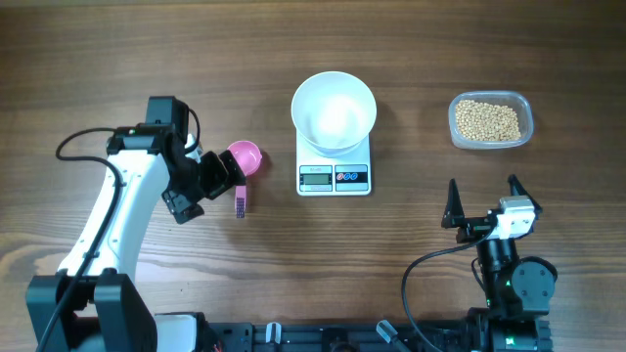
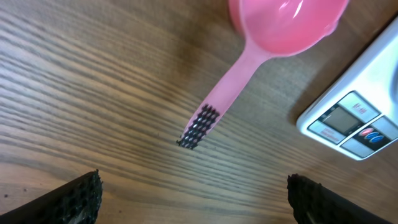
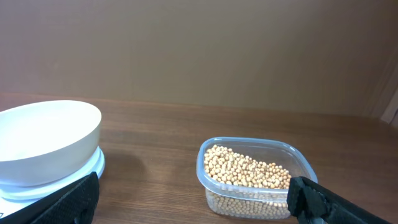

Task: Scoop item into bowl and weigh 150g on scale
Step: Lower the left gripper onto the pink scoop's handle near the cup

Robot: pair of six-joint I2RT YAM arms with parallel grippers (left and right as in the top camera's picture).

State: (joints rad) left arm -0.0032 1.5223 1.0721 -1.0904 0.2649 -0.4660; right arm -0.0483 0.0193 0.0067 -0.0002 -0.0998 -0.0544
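So, overhead: left gripper (image 1: 223, 184) spread wide and empty beside the pink scoop (image 1: 245, 158); bowl (image 1: 334, 110) empty on the scale (image 1: 334, 178); beans (image 1: 488, 120) in the clear tub (image 1: 525, 110), far right
Left wrist: its handle lies ahead, between the open fingers (image 2: 74, 200); centre over the dark textured end, descend, then close squarely
Right wrist: right gripper (image 3: 194, 206) released, idle, facing tub and bowl

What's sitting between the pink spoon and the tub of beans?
The white scale with the white bowl on top sits between the pink spoon and the tub. The overhead view shows it; the rest of that stretch is bare table.
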